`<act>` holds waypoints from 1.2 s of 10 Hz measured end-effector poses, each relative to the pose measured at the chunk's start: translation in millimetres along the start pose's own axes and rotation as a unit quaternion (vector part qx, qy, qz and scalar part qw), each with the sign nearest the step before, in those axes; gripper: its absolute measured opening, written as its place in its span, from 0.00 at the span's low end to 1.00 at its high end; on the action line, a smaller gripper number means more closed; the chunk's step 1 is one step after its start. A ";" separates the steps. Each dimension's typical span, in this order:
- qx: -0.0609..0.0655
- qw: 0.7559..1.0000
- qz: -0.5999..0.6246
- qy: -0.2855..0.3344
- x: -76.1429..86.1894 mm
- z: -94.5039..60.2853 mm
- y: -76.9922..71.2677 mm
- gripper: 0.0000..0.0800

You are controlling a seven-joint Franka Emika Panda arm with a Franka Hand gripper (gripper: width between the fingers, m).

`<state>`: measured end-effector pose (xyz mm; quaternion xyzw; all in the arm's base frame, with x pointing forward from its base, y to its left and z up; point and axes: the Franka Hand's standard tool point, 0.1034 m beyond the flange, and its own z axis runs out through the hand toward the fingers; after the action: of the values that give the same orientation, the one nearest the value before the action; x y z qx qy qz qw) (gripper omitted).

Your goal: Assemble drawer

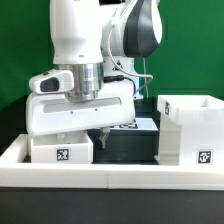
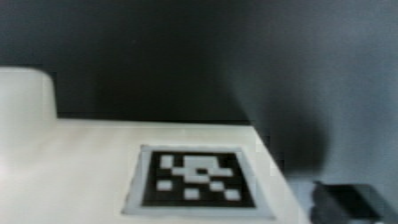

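No readable words, black-and-white square tag (image 1: pixel 62 154) on low white plastic tray (image 1: pixel 45 146), 2nd tag (image 1: pixel 205 156) on tall white plastic shell (image 1: pixel 184 125), 3rd tag (image 2: pixel 192 178) before my wrist camera

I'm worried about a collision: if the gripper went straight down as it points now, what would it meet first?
Most likely the table top just below the gripper; the wrist view shows the small tray's tagged face close ahead. Depth is unclear, so it might slip past the tray's edge.

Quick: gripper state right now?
Gripper: open, though whether its fingers are moving cannot be told; it sits low by the small tray.
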<state>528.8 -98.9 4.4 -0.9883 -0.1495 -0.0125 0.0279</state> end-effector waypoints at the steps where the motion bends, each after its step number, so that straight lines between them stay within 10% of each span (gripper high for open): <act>1: 0.000 1.000 0.000 0.000 0.0 0.0 0.0 0.54; 3: 0.000 1.000 0.000 0.000 0.0 0.0 0.0 0.11; 4: -0.001 1.000 0.000 0.001 0.7 -0.6 0.3 0.05; 12: 0.006 0.998 -0.069 -0.003 8.0 -10.4 -20.2 0.05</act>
<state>530.3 -77.8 16.1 -0.9754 -0.2178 -0.0106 0.0321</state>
